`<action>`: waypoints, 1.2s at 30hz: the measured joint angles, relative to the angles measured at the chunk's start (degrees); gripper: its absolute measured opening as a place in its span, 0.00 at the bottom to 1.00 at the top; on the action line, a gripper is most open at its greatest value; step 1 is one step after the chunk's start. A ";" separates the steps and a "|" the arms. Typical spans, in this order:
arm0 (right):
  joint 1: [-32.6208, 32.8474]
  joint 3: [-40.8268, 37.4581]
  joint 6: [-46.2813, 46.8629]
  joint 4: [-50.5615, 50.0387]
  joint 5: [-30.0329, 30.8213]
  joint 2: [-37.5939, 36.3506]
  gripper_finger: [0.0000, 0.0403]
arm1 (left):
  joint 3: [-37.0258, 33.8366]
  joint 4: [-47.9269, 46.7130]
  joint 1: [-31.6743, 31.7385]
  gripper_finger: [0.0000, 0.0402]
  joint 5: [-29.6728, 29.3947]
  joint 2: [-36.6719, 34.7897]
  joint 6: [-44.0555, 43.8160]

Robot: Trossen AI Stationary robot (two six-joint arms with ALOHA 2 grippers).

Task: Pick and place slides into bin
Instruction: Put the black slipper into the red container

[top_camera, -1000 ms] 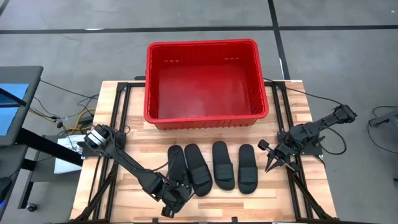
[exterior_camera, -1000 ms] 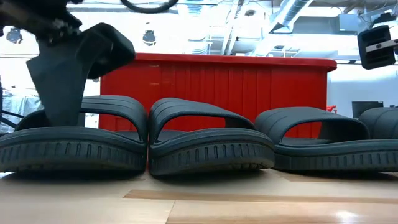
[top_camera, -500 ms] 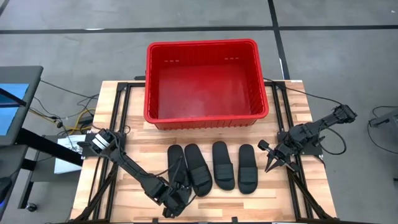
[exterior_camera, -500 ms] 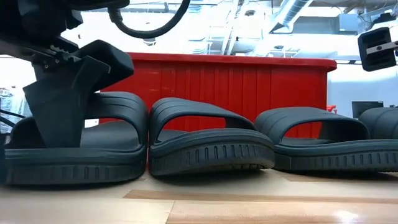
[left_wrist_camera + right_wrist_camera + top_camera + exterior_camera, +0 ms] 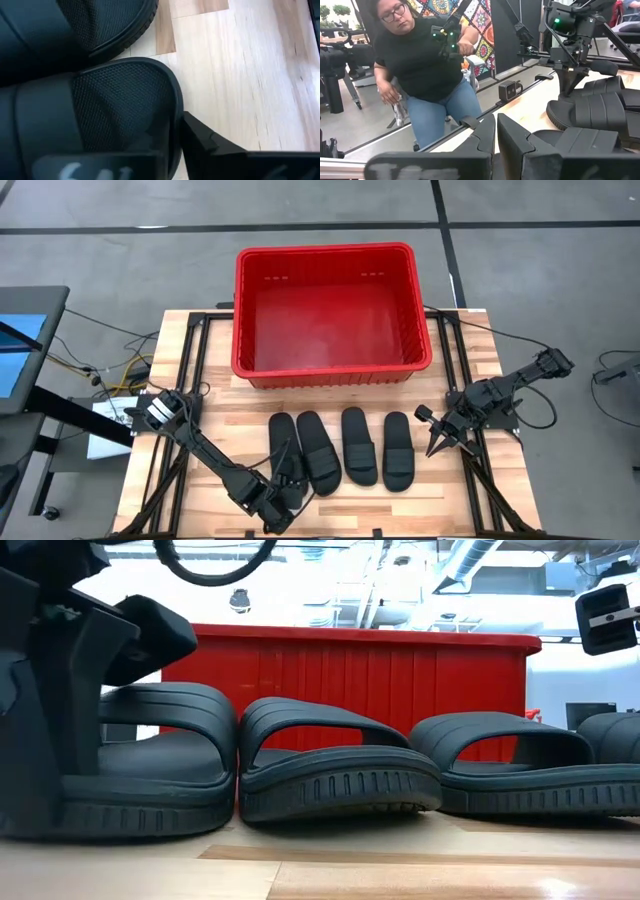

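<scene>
1. Since the earlier frames, the left gripper [image 5: 281, 505] has slid toward the near edge of the table and dropped onto the toe of the leftmost of the 4 matte black slip-on slides [image 5: 286, 455]; its fingers, wide apart a moment ago, now pinch that toe rim.
2. From the left wrist view, one dark finger [image 5: 220, 145] presses the outer sidewall of the slide's textured toe [image 5: 120, 105], so the grip takes the thin edge, probably the easiest part to pinch.
3. All 4 slides lie side by side, soles down, heels toward the large red plastic bin [image 5: 325, 370], which stands behind them, its floor bare. None is in it yet.
4. Lined up like this, each slide can be lifted singly and carried forward over the near wall.
5. The right gripper [image 5: 437, 442] waits just right of the row, fingers closed on nothing.
6. The surface is a pale wooden table [image 5: 490, 350] on a dark frame over grey floor.
7. Beyond it, the right wrist view shows a seated person [image 5: 420, 65] in a black shirt and jeans holding a control arm.
</scene>
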 joint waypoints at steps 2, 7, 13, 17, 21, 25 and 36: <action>0.00 0.01 0.00 0.00 0.00 0.00 0.03 | -0.06 0.42 -1.03 0.04 -0.95 0.09 -0.63; 0.00 0.01 0.00 -0.02 0.00 0.00 0.03 | 1.32 -1.30 -3.68 0.01 -1.80 0.27 -3.16; 0.00 0.01 0.00 -0.04 0.00 0.00 0.03 | 9.74 -13.65 -6.58 0.01 0.20 0.81 -4.29; 0.00 0.01 0.00 -0.06 0.01 0.00 0.03 | 16.54 -20.97 -7.75 0.01 0.35 0.81 -4.38; 0.00 0.01 0.00 -0.07 0.02 0.00 0.03 | 22.85 -27.96 -8.12 0.01 -0.65 0.75 -4.36; 0.02 0.01 0.00 -0.07 0.00 0.00 0.03 | 29.26 -35.32 -8.80 0.01 -2.72 0.66 -4.27; 0.02 0.01 0.00 -0.07 0.01 0.00 0.03 | 51.41 -60.73 -8.91 0.00 -12.56 0.50 -3.19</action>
